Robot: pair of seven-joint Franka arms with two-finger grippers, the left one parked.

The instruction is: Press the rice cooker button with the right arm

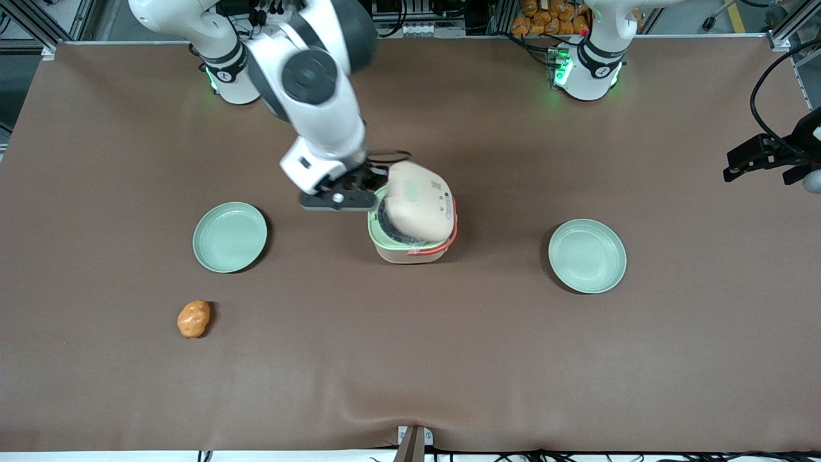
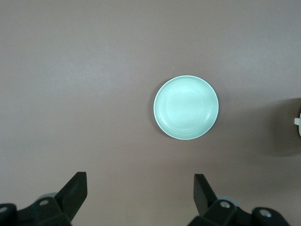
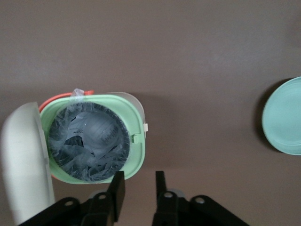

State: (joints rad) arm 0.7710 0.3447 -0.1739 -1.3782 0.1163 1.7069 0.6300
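Observation:
The cream rice cooker (image 1: 401, 255) stands mid-table with its lid (image 1: 420, 215) swung up, showing the pale green rim (image 3: 134, 120) and the grey inner pot (image 3: 89, 141) lined with crinkled plastic. The coral-orange handle (image 1: 445, 244) hangs round its body. The button (image 1: 413, 190) is a small pale green patch on the raised lid's outer face; it is hidden in the right wrist view. The right arm's gripper (image 1: 375, 181) is moving well above the cooker's rim on the working arm's side. In the right wrist view the gripper (image 3: 140, 181) is empty, its fingers a narrow gap apart.
A pale green plate (image 1: 229, 237) lies toward the working arm's end, also in the right wrist view (image 3: 284, 117). A second plate (image 1: 587, 255) lies toward the parked arm's end, also in the left wrist view (image 2: 186, 107). An orange lumpy object (image 1: 194, 319) sits nearer the front camera.

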